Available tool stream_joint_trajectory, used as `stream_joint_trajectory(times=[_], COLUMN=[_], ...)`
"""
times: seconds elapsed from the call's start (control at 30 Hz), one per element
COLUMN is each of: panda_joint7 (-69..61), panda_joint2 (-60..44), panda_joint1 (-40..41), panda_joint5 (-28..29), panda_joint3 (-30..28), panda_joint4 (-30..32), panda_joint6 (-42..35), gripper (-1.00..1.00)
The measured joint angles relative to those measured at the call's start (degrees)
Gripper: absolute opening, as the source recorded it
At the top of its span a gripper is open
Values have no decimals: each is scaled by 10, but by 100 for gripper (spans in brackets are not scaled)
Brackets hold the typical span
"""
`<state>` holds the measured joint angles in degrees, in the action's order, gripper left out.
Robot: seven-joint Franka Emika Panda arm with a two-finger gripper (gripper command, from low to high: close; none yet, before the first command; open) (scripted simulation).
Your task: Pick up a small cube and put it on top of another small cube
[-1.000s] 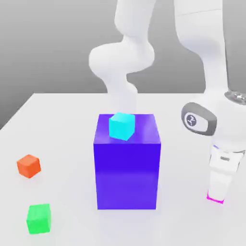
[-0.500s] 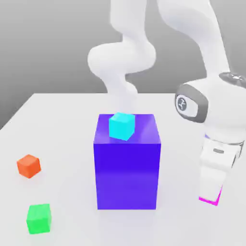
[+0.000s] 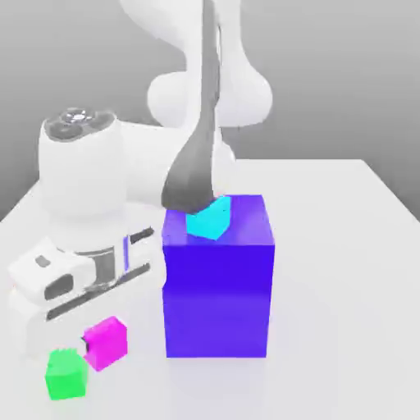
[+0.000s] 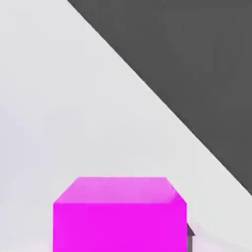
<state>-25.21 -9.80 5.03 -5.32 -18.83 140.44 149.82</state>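
Magenta cube (image 3: 107, 343) sits gripped in the gripper (image 3: 97, 343), near the exterior view's left, beside the green cube (image 3: 66, 376). Probably light and stiff, it wants opposite flat faces pinched, though contact is partly hidden

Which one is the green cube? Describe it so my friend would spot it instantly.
Find the big blue-violet block on the table. From there, look toward the exterior view's left, past the magenta cube, to a small cube near that side's front. It alone is bright green; its closest neighbour is magenta.
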Motion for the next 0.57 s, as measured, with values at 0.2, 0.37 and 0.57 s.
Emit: stream_joint_trajectory(times=[0.2, 0.37, 0.57], panda_joint7=[-55, -59, -17], panda_joint2=[-74, -82, -3], panda_joint1=[38, 42, 24], panda_joint5=[-63, -69, -10], panda_joint3=[29, 34, 6], panda_joint4=[-3, -3, 2], panda_joint6=[65, 72, 5], gripper=[100, 100, 100])
